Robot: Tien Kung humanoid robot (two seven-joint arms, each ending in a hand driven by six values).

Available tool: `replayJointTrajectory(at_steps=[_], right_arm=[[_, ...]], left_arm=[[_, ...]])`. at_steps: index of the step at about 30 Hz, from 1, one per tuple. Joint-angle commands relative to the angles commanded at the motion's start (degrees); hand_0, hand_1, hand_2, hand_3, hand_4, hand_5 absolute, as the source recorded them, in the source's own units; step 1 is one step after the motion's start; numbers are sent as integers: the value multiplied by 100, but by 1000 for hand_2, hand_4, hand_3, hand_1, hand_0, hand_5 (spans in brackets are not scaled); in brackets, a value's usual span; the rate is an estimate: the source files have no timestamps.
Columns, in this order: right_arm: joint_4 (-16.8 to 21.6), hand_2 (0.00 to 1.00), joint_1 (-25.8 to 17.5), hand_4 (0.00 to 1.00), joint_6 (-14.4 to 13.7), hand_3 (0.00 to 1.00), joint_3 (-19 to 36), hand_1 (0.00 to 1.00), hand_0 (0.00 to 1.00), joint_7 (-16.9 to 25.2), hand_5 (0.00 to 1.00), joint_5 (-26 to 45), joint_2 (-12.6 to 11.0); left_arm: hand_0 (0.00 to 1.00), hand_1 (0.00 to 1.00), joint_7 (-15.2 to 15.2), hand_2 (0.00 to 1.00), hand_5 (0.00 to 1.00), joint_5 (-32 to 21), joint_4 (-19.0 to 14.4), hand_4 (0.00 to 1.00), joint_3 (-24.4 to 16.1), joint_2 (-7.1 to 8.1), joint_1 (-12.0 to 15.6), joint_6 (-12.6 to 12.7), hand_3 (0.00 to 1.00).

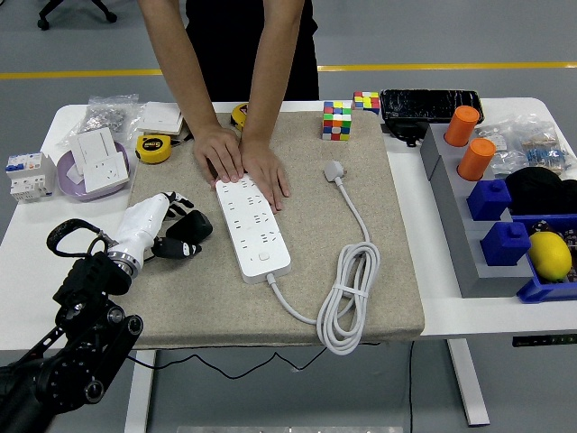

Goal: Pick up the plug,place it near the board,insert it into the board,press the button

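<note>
- Head view: the left hand (pixel 171 230) is over the beige mat (pixel 198 298), just beside the left side of the white power strip (pixel 252 227) but not touching it. Its fingers are loosely curled and hold nothing.
- Head view: the right hand is not in this picture.
- Head view: the black plug lies on the mat to the left of the strip, between the left hand's fingers and thumb. The white plug to the right of the strip is the strip's own; its white cable (pixel 347 298) runs down to a tied coil near the front edge of the mat, then back to the near end of the strip.
- Head view: a person at the far side presses both hands (pixel 243 161) flat on the far end of the strip, covering some sockets there.
- Risk, in my judgement: the left arm must bring the plug to the strip and could push the strip or meet the person's hands.
- Risk: the plug can slip or turn in the fingers before it reaches a socket.
</note>
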Motion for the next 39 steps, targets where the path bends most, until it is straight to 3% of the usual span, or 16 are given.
replayJointTrajectory(at_steps=[5,6,11,12,20,39], right_arm=[[0,737,-3,998,3,766,0,747,871,-4,843,-7,-7],[0,737,-4,998,4,766,-3,747,871,-4,843,-6,-8],[0,737,-5,998,0,766,-27,747,871,2,843,18,-11],[0,736,-5,998,-1,766,-28,747,873,3,842,23,-10],[0,736,-2,998,1,766,28,747,871,-6,842,-8,-4],[0,737,17,998,-2,766,37,747,870,-7,843,0,-8]], left_arm=[[651,624,-12,530,108,16,-20,998,22,-7,14,50,544],[571,465,-25,413,113,4,-12,866,28,-8,11,68,464],[571,465,-50,413,113,3,18,866,21,-18,18,94,464],[523,398,-55,389,98,-3,16,703,26,-16,18,90,455],[516,387,-26,379,99,-52,-13,671,56,4,-10,66,450],[511,389,-43,373,100,-258,-296,651,525,252,-296,-14,443]])
